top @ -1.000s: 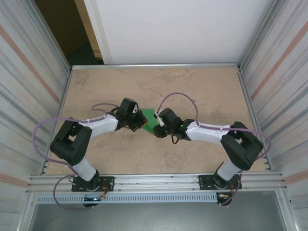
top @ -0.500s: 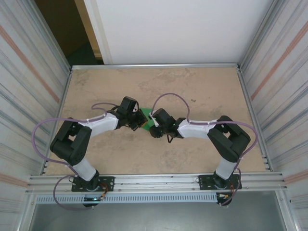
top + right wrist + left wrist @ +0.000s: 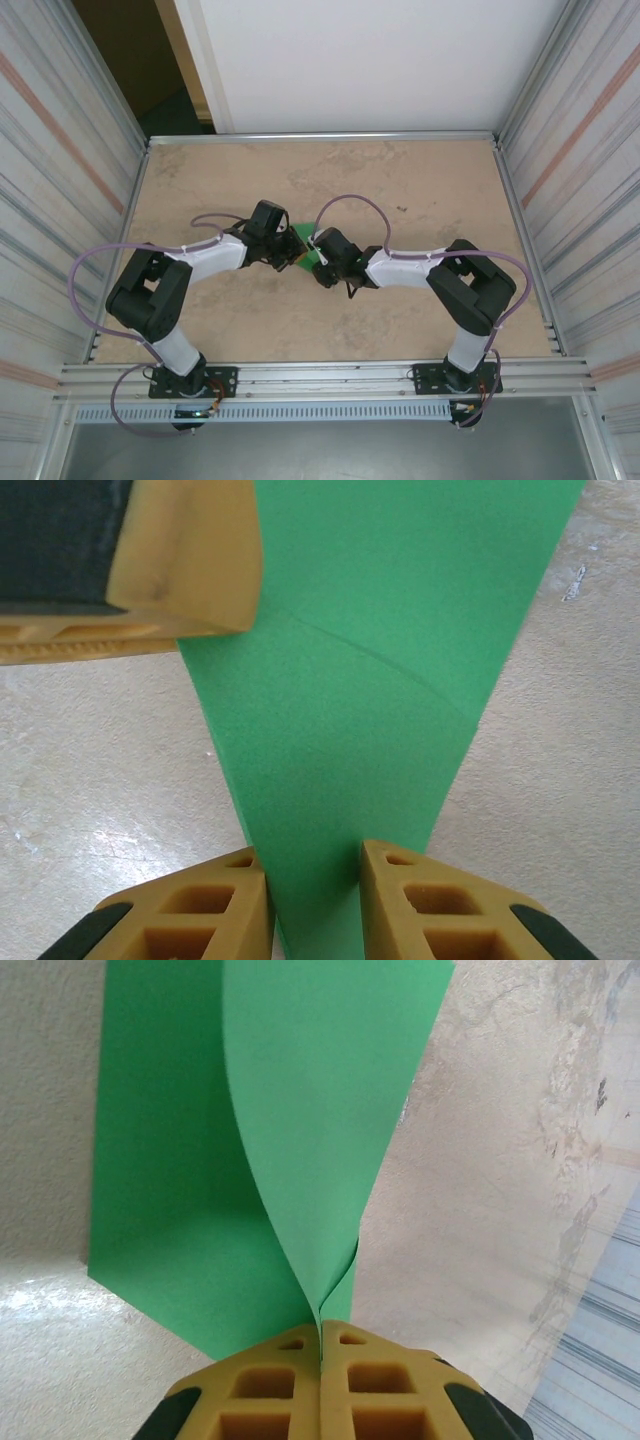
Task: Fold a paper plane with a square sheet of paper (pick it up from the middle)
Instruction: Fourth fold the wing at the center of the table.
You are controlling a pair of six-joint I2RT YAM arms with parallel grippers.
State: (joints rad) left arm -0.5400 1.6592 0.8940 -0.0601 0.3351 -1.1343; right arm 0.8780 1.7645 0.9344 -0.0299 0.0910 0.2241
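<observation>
Being creased, the square sheet of paper (image 3: 300,1110) is pinched in the closed left gripper (image 3: 320,1345), straddled by the right gripper (image 3: 312,865), grip unclear; pressing seems due.

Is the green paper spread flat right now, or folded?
Folded, partly: the square sheet of paper doubles over itself, its bend pinched between the left fingers, and a crease crosses it in the right wrist view.

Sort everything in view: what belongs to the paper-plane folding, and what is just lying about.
Job in hand:
green paper sheet
left gripper, pinching the sheet
right gripper, astride the sheet

Just there:
table
purple cables
ribbed metal walls
front rail
</observation>
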